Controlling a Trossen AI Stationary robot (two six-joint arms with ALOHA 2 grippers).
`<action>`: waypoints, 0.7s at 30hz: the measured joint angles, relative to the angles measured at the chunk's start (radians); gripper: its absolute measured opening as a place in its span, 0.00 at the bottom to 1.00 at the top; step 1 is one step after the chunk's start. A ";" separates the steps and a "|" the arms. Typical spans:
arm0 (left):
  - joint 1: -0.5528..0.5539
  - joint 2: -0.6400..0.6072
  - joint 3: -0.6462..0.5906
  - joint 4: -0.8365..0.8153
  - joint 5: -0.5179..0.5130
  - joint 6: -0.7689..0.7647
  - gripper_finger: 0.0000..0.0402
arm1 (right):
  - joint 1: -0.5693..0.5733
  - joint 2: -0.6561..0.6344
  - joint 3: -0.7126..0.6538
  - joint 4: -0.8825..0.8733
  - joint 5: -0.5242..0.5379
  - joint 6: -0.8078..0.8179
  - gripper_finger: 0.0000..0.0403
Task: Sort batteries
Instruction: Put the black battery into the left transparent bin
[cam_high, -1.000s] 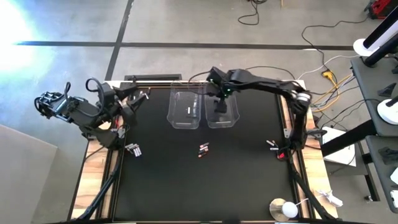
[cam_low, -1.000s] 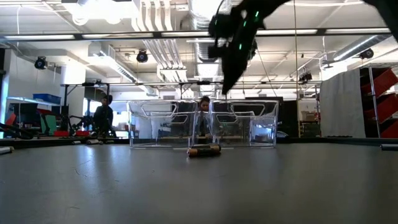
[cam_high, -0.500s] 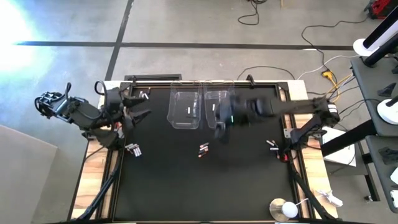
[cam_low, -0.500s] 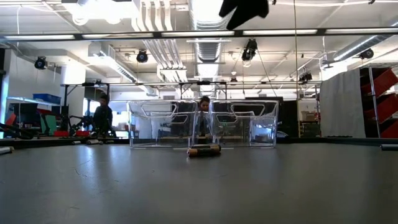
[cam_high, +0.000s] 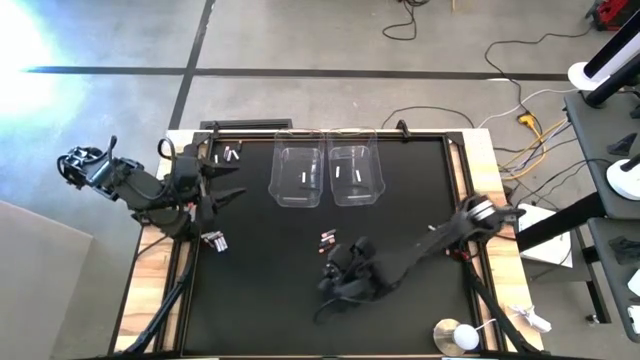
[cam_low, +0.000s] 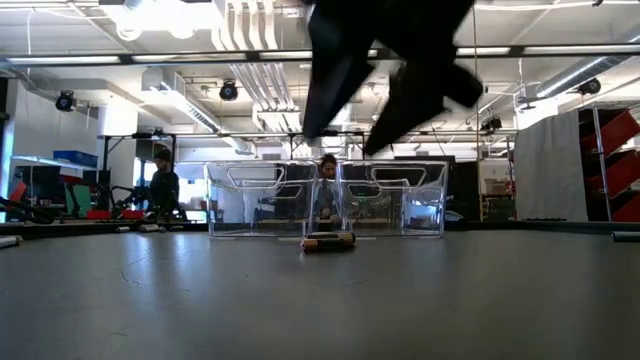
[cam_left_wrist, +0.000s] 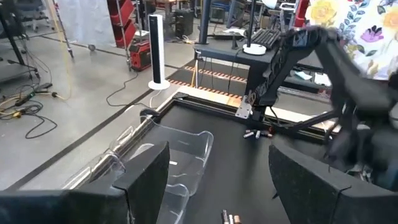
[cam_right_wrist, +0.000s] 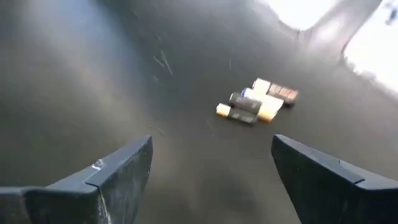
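Note:
Small batteries lie on the black mat in clusters: one at mid-table (cam_high: 327, 240) (cam_low: 328, 242) (cam_right_wrist: 257, 102), one near the left edge (cam_high: 213, 240), one at the far left corner (cam_high: 232, 153) and one by the right edge (cam_high: 440, 233). A white battery lies in each of two clear tubs (cam_high: 300, 175) (cam_high: 355, 175). My right gripper (cam_high: 338, 278) (cam_right_wrist: 211, 144) (cam_low: 338, 140) is open and hangs above the mat just on the near side of the mid-table cluster. My left gripper (cam_high: 225, 180) (cam_left_wrist: 219, 149) is open at the table's left side, pointing toward the tubs.
The two tubs (cam_low: 325, 198) stand side by side toward the far edge. The mat's near half shows no batteries. My right arm (cam_high: 440, 240) slants across the mat from the right edge. A round white object (cam_high: 458, 335) sits at the near right corner. People stand in the room beyond.
My right gripper has left its place over the right tub and swept quickly toward the near edge, past the mid-table batteries, and now hangs just on their near side. My left gripper has shifted slightly toward the near edge. The batteries on the mat have stayed put.

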 joint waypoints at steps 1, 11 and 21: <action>-0.003 0.000 -0.003 -0.002 0.000 -0.004 0.63 | -0.004 0.035 0.006 0.006 0.001 0.031 0.81; -0.067 -0.007 -0.007 -0.253 0.000 -0.194 0.63 | 0.006 0.201 0.024 0.052 0.252 0.263 0.86; -0.081 -0.025 -0.134 -0.268 -0.006 -0.207 0.63 | -0.011 0.279 0.023 0.161 0.289 0.252 0.85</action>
